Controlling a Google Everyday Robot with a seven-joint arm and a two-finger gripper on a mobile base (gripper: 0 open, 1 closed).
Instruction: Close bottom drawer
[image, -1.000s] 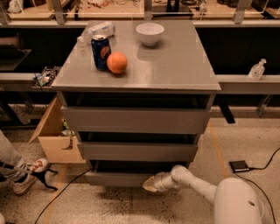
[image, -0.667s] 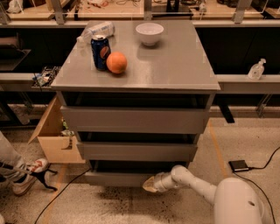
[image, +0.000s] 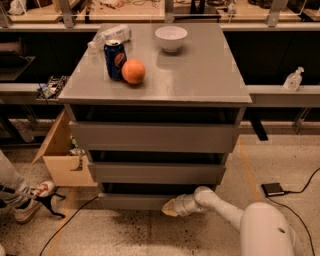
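The bottom drawer (image: 131, 201) is the lowest of three grey drawers in the grey cabinet (image: 155, 135). Its plain flat front stands slightly forward of the cabinet, just above the floor. My gripper (image: 169, 207) is at the end of the white arm (image: 220, 206), low near the floor, against the right part of the bottom drawer's front. The two drawers above it, the middle one (image: 156, 172) and the top one (image: 152, 137), also stand out a little.
On the cabinet top stand a blue soda can (image: 114, 60), an orange (image: 133, 71), a white bowl (image: 171, 38) and a lying plastic bottle (image: 111, 35). A cardboard box (image: 64, 160) stands left of the cabinet. A person's shoe (image: 31, 199) and cables lie at left; a small black device (image: 273, 189) lies right.
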